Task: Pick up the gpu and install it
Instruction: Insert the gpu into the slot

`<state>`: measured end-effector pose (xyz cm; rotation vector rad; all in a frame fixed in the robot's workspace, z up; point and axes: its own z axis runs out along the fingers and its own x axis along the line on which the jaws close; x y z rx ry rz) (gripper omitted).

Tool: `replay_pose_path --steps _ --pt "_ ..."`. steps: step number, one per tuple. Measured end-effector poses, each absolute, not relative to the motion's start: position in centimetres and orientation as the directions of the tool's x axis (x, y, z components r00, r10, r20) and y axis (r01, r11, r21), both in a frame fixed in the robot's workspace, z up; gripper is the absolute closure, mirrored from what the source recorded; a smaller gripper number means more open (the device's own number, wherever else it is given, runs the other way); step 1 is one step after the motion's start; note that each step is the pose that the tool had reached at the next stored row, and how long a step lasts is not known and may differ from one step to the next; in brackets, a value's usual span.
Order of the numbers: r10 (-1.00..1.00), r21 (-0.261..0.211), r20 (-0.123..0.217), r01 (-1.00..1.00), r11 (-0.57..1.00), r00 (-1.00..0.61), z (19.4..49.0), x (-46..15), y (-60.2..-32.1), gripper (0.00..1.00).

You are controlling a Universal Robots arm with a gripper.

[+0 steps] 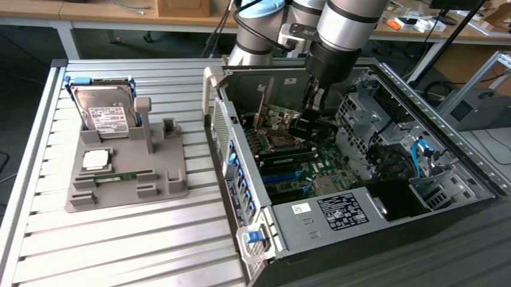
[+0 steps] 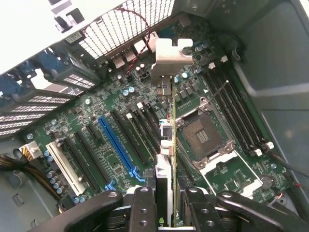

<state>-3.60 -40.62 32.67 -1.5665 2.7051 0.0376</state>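
Item: slatted table, at the exterior view's left, bearing a grey fixture. A hard drive stands upright in the fixture's rear holder, and a RAM stick lies flat near its front. Next right: an open case lying on its side, motherboard facing up. The arm reaches down into the case from above. The gripper is low over the board's upper middle, closed on the gpu, which sticks out sideways from it to the left. Further right: drive bays and a blue cable. Wrist view: the gpu appears edge-on, clamped between the two black fingers of the gripper and running straight away from them, its silver bracket at the far end by the rear grille. The card stands on edge over the motherboard, with a blue slot and black slots on one side and the empty socket on the other. Whether its lower edge touches a slot cannot be told.
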Motion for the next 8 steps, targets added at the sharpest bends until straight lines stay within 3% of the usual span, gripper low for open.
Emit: replay_pose_path --steps 8 --pt "-0.880 0.013 -0.025 -0.880 0.474 -0.474 32.68 -3.60 -40.62 0.73"
